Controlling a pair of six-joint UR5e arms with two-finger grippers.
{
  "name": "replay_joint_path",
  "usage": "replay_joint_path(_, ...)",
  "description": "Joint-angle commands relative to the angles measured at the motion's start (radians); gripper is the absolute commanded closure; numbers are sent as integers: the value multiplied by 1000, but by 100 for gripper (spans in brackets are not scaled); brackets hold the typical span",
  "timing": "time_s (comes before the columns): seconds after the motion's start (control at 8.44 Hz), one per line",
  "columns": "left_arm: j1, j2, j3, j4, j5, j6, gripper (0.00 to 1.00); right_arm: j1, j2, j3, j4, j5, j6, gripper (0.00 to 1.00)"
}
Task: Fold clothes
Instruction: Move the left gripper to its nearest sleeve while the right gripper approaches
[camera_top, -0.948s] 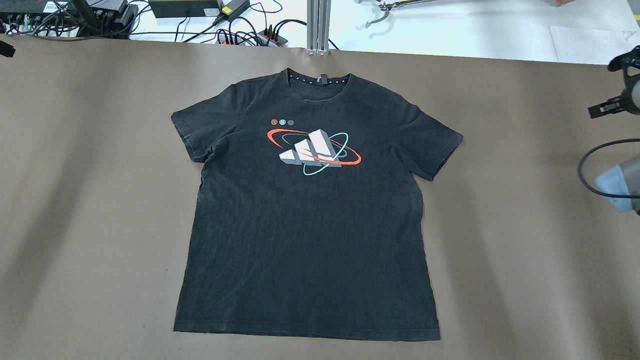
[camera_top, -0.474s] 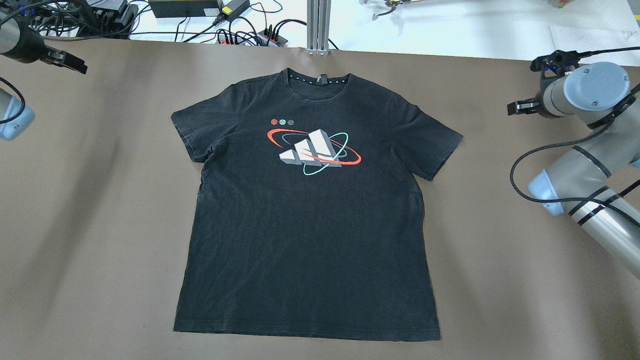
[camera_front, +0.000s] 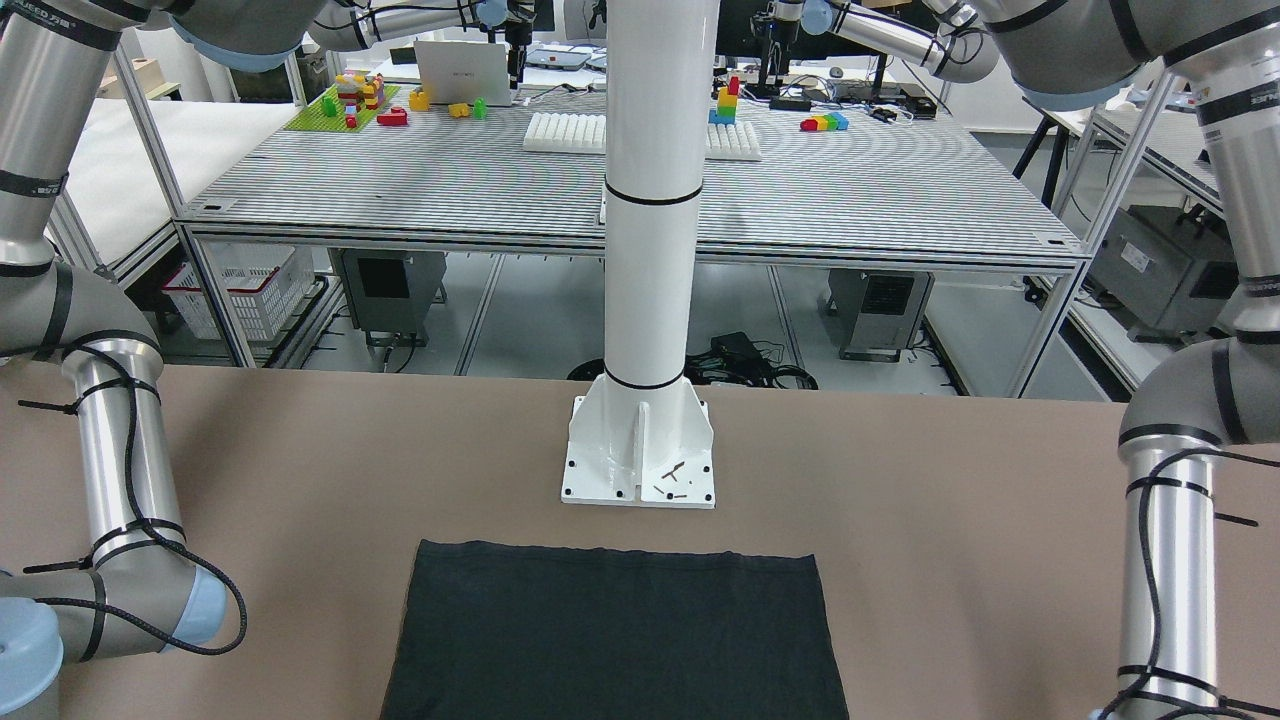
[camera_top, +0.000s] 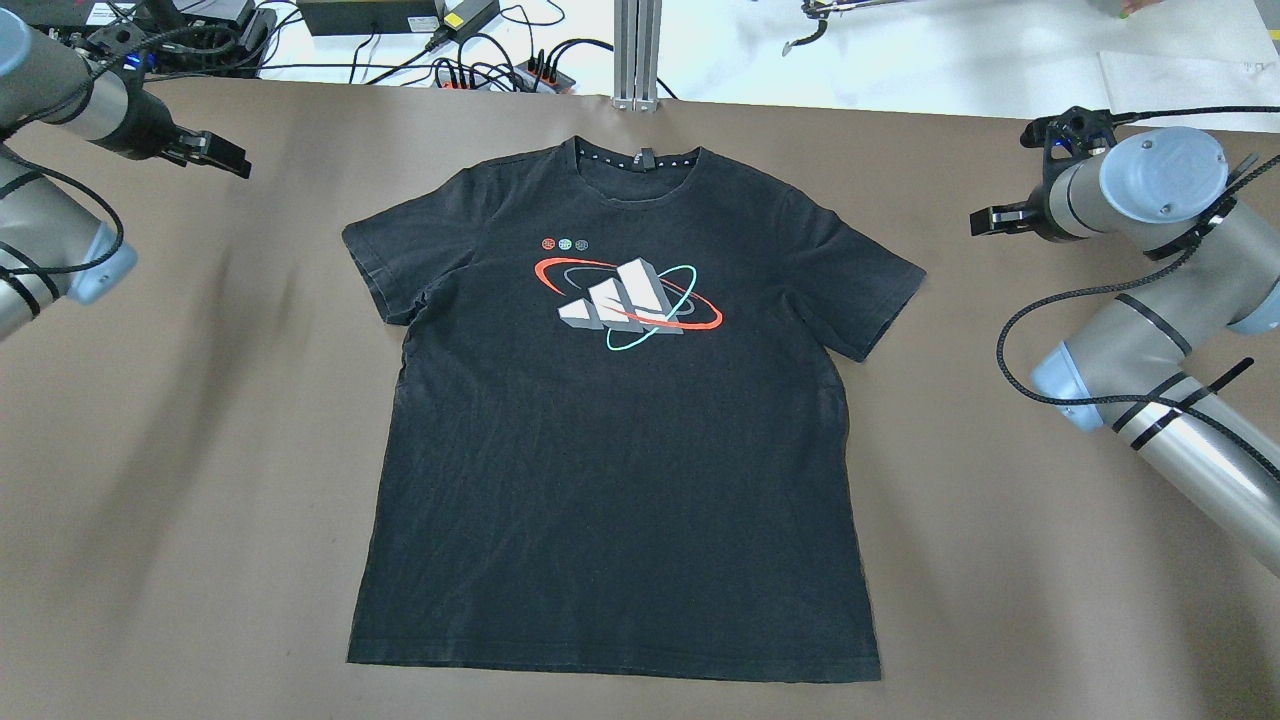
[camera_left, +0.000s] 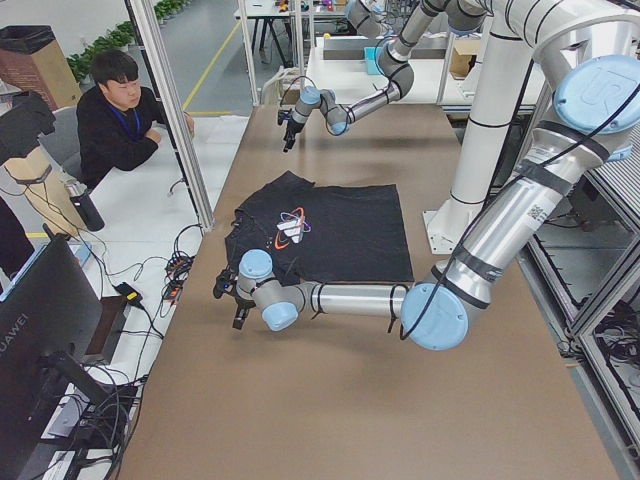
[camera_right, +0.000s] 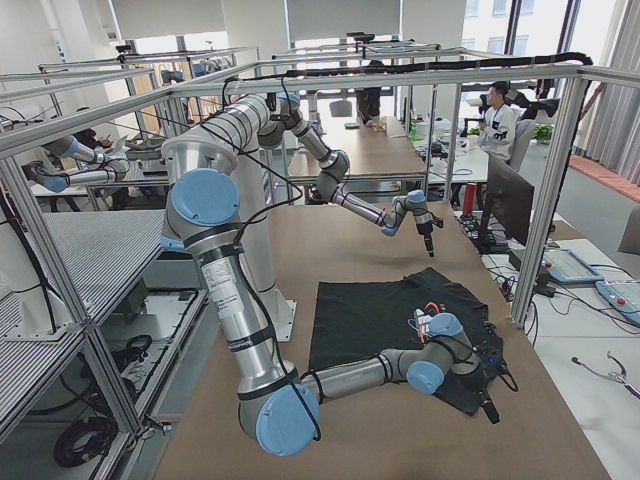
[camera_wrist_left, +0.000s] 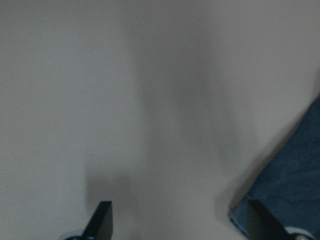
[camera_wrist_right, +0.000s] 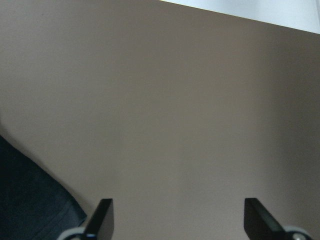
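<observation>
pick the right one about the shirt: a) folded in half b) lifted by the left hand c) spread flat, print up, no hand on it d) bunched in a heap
C: the shirt lies spread flat on the table with its print facing up, while the left hand and right hand are off to its sides, over bare table.

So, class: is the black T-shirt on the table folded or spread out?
Spread flat. The T-shirt lies front up, its whole outline showing, sleeves out, nothing turned over.
</observation>
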Motion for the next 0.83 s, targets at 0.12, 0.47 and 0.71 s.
replay_joint_path(0.12, 58, -42, 40, -24, 24, -53, 9, -11, 5, -12, 8, 1, 0, 7)
replay_joint_path(0.47, 93, -45, 46, -25, 56, -53, 24, -15, 5, -19, 8, 1, -2, 7)
replay_joint_path(0.71, 105, -44, 46, -27, 57, -53, 28, -21, 4, -19, 8, -2, -2, 7)
